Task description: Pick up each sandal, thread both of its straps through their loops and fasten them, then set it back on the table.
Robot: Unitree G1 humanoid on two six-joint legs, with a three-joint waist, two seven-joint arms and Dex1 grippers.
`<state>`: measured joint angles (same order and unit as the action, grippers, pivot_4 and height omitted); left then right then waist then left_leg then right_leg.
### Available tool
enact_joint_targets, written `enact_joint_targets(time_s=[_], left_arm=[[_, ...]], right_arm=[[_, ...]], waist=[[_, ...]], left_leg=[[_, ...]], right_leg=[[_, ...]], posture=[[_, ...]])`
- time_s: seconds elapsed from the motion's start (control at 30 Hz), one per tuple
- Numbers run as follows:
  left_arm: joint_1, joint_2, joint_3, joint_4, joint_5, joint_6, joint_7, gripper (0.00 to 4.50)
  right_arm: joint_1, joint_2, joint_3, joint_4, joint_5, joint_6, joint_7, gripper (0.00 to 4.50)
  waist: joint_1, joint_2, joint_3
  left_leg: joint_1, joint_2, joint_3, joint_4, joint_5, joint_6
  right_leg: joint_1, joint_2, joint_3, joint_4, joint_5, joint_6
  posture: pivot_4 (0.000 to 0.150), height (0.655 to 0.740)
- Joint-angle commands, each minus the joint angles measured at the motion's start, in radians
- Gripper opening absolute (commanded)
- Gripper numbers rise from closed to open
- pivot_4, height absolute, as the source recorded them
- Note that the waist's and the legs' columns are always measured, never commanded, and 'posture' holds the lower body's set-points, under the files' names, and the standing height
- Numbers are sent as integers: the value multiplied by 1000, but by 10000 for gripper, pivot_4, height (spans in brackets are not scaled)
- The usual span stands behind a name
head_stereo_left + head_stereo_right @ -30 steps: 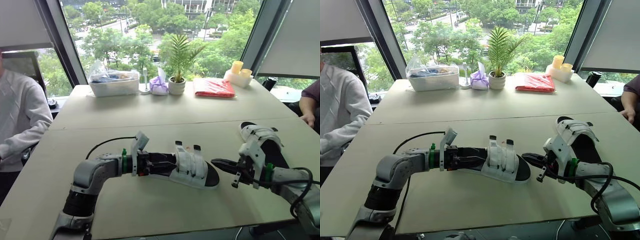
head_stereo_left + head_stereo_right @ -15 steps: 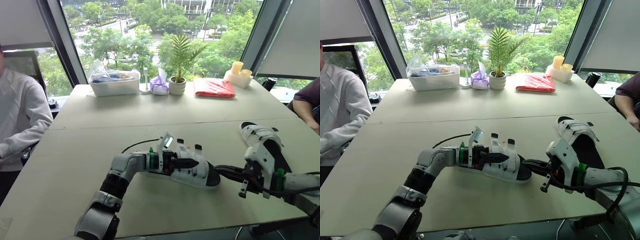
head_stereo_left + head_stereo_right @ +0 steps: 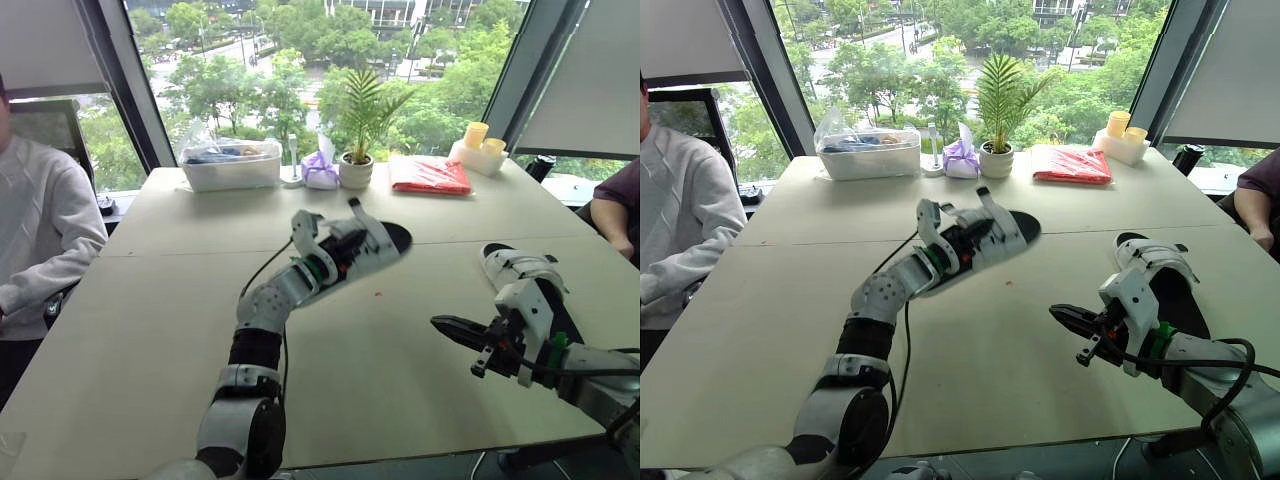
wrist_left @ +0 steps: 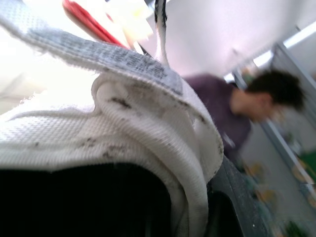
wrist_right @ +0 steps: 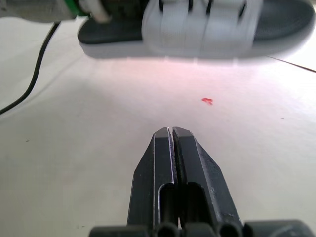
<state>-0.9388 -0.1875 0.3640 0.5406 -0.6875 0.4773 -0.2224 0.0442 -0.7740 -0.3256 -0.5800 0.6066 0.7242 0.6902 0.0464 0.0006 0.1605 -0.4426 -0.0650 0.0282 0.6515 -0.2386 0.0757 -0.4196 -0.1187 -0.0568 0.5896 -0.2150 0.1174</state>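
Note:
A white-strapped sandal with a black sole (image 3: 368, 243) hangs tilted in the air above the middle of the table, its straps unfastened. My left gripper (image 3: 335, 258) is shut on its strap; the left wrist view shows its white mesh strap (image 4: 123, 123) up close. In the right wrist view the same sandal (image 5: 197, 24) floats above the tabletop. The second sandal (image 3: 525, 275) lies flat at the right edge of the table. My right gripper (image 3: 442, 324) hovers low over the table in front of that one, its fingers (image 5: 169, 148) pressed shut on nothing.
Along the far edge stand a clear plastic box (image 3: 228, 165), a purple tissue pack (image 3: 318, 172), a potted plant (image 3: 355, 165), a red packet (image 3: 428, 176) and yellow cups (image 3: 476, 148). A person in white (image 3: 40, 240) sits at left; a person's arm (image 3: 612, 205) shows at right.
My left gripper closed on the sandal and lifted it off the table, up and towards the far side. The right gripper has stayed shut and drifted only slightly.

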Motion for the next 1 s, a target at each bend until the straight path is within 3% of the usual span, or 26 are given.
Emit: enact_joint_targets(time_s=[0.03, 0.13, 0.27, 0.4, 0.57, 0.7, 0.77, 0.9, 1.0], left_arm=[[-153, -173, 59, 223, -13, -293, 66, 3647], [-262, -169, 100, 447, -2, -476, 89, 3647], [-342, -166, 163, 623, -28, -562, 90, 3647], [-361, -158, 194, 685, -37, -570, 98, 17188], [-330, -144, 197, 683, -22, -563, 131, 43157], [-286, -133, 169, 640, -7, -453, 178, 44232], [-229, -121, 97, 525, 43, -334, 216, 44232], [61, -52, -142, -126, 29, 120, 296, 44232], [216, 71, -254, -461, 1, 386, 329, 44232]], right_arm=[[-38, 12, 20, 2, -12, -35, -10, 0], [-53, 14, 34, 12, -21, -43, -13, 0], [-52, 16, 44, 23, -32, -60, -13, 0], [-40, 22, 55, 42, -51, -90, -7, 0], [-43, 32, 79, 79, -75, -132, 4, 0], [-59, 31, 105, 118, -96, -164, 26, 0], [-73, 29, 115, 143, -102, -178, 39, 0], [-98, 22, 130, 202, -114, -210, 73, 0], [-113, 22, 141, 240, -126, -232, 95, 0]], waist=[[9, 0, 0], [34, -2, 1], [50, -3, 2], [44, -3, 2], [40, -2, 1], [41, -2, 1], [40, -2, 1], [9, -1, 0], [-5, 0, 0]], left_leg=[[0, 0, 0, 0, 0, 0], [-2, -1, 1, 2, 1, 0], [-3, -2, 1, 2, 0, 1], [-3, -2, 2, 2, 0, 1], [-1, -2, 2, 2, 1, 0], [-1, -2, 2, 4, 1, 0], [-1, -2, 2, 6, 1, 0], [-1, -2, 2, 8, 1, 0], [0, -2, 2, 8, 3, -6]], right_leg=[[-1, 0, 0, 1, 0, 0], [-3, 0, 0, 3, 0, 0], [-3, -1, -1, 3, 0, 0], [-3, -1, -1, 3, 0, 0], [-3, 0, -1, 6, 0, 0], [-3, 1, -1, 7, 0, 0], [-2, 1, -2, 8, 0, 0], [-1, 1, 0, 8, 1, 1], [-1, 0, 2, 9, 1, 1]], posture=[[1500, 7388], [1500, 7388], [1500, 7388], [1500, 7388], [1500, 7388], [1500, 7388], [1500, 7388], [1500, 7388], [1500, 7388]])
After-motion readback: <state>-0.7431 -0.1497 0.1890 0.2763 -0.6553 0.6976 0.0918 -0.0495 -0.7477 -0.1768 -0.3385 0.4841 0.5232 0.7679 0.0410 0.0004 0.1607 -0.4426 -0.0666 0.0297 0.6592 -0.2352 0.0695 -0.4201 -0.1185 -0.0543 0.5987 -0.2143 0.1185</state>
